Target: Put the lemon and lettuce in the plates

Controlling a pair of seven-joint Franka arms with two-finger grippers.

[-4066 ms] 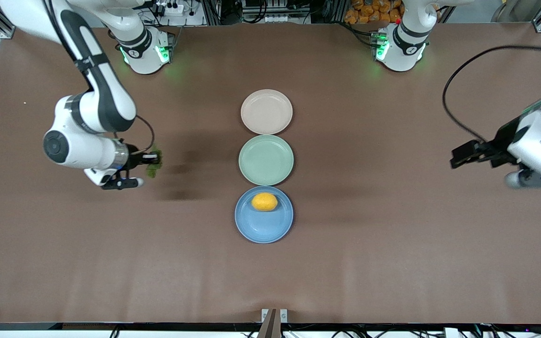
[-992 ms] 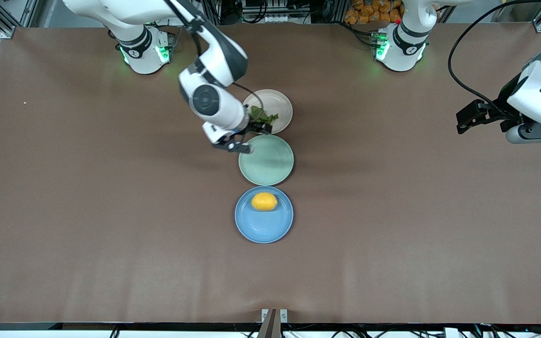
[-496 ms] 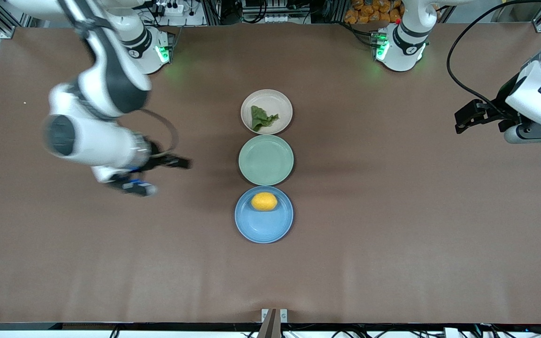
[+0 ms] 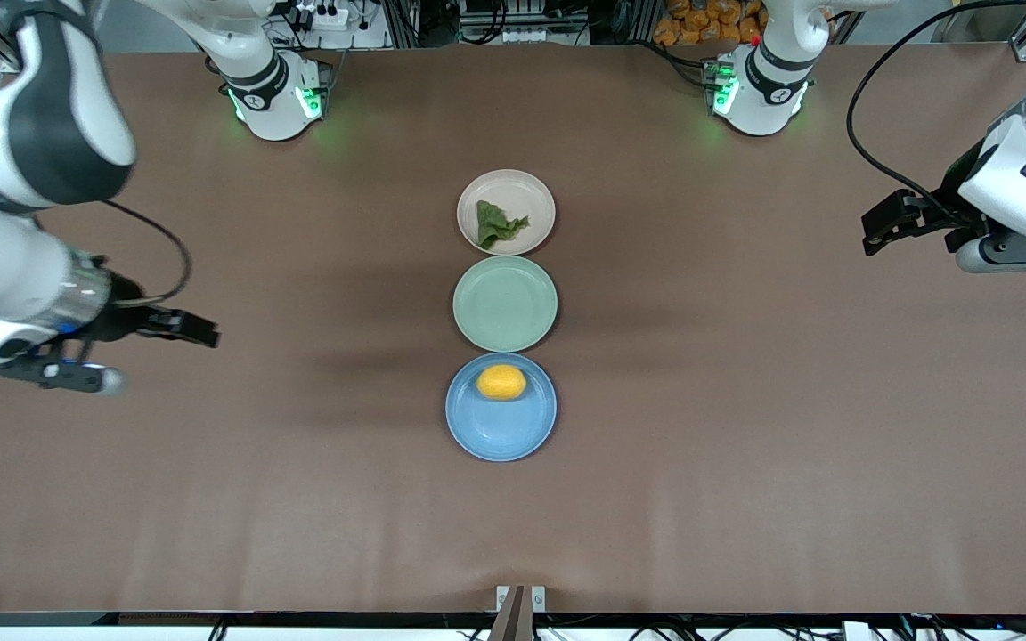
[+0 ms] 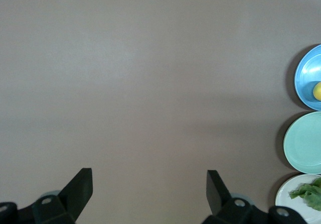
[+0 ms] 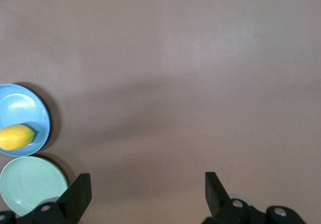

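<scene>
The lemon lies in the blue plate, the plate nearest the front camera. In the beige-pink plate, the farthest one, rests the lettuce. My right gripper hangs open and empty over bare table toward the right arm's end. My left gripper is open and empty over the left arm's end, waiting. The left wrist view shows its gripper over bare table, with the lemon and lettuce at the edge. In the right wrist view the gripper is open, and the lemon sits in the blue plate.
A mint-green plate with nothing on it sits between the two other plates, in one line down the middle of the brown table. Both arm bases stand along the table edge farthest from the front camera.
Earlier the right gripper brought the lettuce to the beige-pink plate. It has let go, the lettuce lies in that plate, and the right arm has swung out to its end of the table.
</scene>
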